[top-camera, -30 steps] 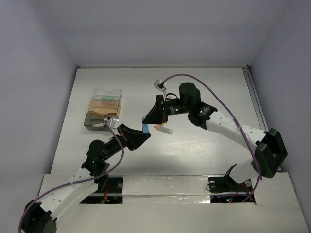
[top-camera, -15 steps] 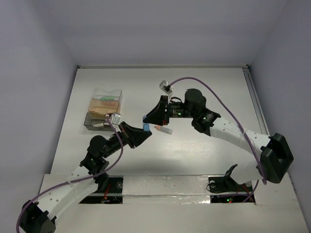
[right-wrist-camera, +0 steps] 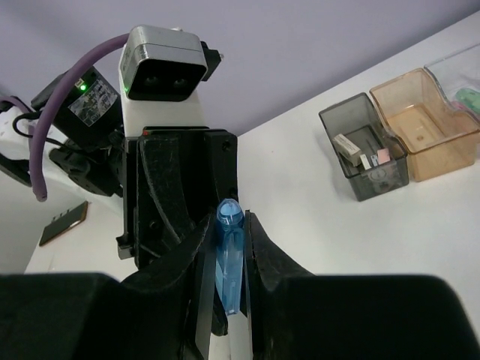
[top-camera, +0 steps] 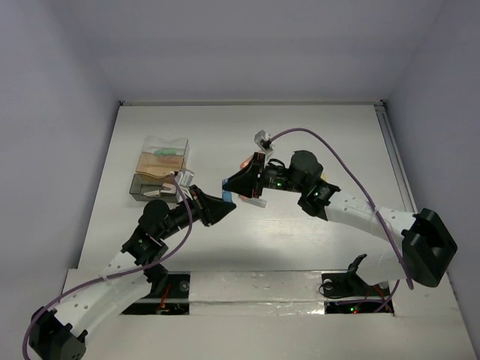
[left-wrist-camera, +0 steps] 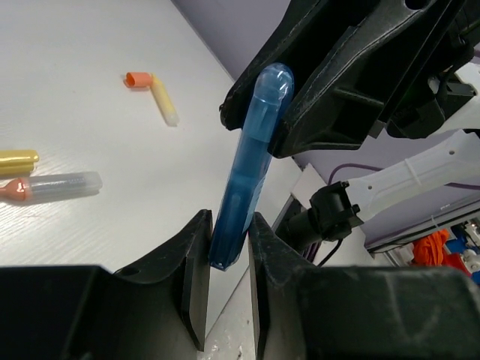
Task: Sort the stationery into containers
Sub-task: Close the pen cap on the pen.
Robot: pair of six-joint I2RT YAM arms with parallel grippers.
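Note:
A translucent blue stationery piece (top-camera: 226,197) is held above the table between both grippers. My left gripper (top-camera: 222,208) is shut on its lower end (left-wrist-camera: 229,247). My right gripper (top-camera: 229,184) is shut on its rounded upper end (right-wrist-camera: 229,255). The two grippers face each other tip to tip. The containers (top-camera: 161,171) stand to the left: a clear section with a green piece (top-camera: 166,153), a tan compartment (right-wrist-camera: 424,120) and a dark grey section (right-wrist-camera: 365,146) with small pieces in it.
On the table under the arms lie a clear piece with a red tip (left-wrist-camera: 49,187), a yellow piece (left-wrist-camera: 16,160) and a yellow piece with an orange cap (left-wrist-camera: 154,91). The clear piece also shows in the top view (top-camera: 255,201).
Both grippers have turned a little, almost in place. The blue piece stays between the two grippers.

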